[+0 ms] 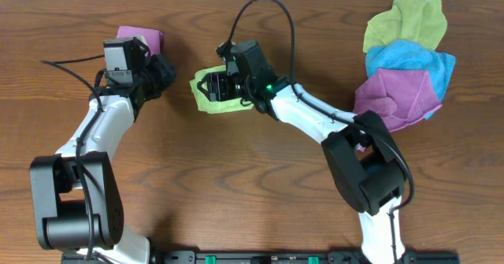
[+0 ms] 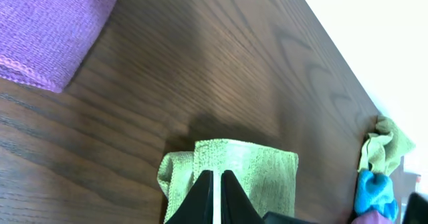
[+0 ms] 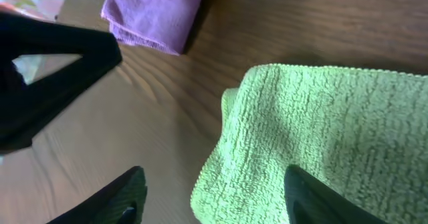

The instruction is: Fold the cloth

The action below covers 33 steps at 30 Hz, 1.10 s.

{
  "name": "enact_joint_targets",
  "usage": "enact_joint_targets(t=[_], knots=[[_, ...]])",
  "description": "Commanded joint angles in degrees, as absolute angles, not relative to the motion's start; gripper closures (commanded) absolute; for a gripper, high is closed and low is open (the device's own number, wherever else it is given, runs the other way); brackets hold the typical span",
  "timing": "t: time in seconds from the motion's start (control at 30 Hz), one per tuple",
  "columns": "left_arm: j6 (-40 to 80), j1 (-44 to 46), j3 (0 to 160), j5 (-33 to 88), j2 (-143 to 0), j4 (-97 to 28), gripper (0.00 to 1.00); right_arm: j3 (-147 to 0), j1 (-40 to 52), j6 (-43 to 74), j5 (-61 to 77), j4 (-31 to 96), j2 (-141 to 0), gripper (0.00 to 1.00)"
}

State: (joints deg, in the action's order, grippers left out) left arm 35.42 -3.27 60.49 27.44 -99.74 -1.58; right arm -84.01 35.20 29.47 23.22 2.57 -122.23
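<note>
The soft lime-green square cloth (image 3: 321,130) is fuzzy, with tiny loops all over and a stitched edge. The folded purple cloth (image 3: 157,13) has the same fuzzy, dull look. The dark brown wooden table (image 2: 234,63) is smooth, with wavy lines in the wood and a little shine. The right gripper (image 3: 212,184) has smooth, dull black fingers (image 3: 124,200) that look like plastic.

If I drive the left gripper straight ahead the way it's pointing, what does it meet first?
Most likely the cloth, lying folded just beyond the left gripper, whose tips are shut. How far off is unclear from the wrist view.
</note>
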Motion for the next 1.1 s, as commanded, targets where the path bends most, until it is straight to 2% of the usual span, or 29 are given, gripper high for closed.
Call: enact_joint_targets(t=[0.0,0.1,0.13,0.2,0.23,0.27,0.43,0.6,0.8,1.07], knots=[[34.26,-3.53,62.00,29.87,-98.43,-2.87,0.76,-85.41,33.63,28.18,22.09,3.84,-118.08,0.22],[34.26,-3.53,62.02,31.24,-98.43,-5.45,0.46,-85.41,30.74,23.20,22.09,8.88,-114.13,0.12],[34.24,-3.53,62.00,31.55,-98.43,-6.07,0.40,-85.41,29.82,22.02,22.11,11.00,-112.73,0.03],[34.28,-3.53,62.02,33.26,-98.43,-7.11,0.23,-85.41,27.49,19.62,22.11,17.56,-108.95,0.01],[34.26,-3.53,62.00,34.54,-98.43,-7.40,0.09,-85.41,26.55,18.31,22.09,21.17,-106.94,0.01],[34.28,-3.53,62.00,35.35,-98.43,-7.75,0.05,-85.41,25.89,16.47,22.09,24.32,-105.27,0.01],[34.70,-3.09,61.98,36.45,-98.45,-13.67,0.05,-85.38,23.14,1.13,21.45,44.38,-94.63,0.01],[35.44,-1.26,61.10,35.40,-99.18,-16.47,0.05,-83.74,19.59,-4.14,19.51,56.55,-85.76,0.01],[37.52,3.01,60.80,34.09,-100.90,-16.49,0.05,-73.67,15.79,-4.36,19.51,56.42,-75.13,0.01],[42.48,6.52,60.80,33.08,-105.82,-16.45,0.05,-51.75,10.68,0.99,20.16,55.05,-51.94,0.01]])
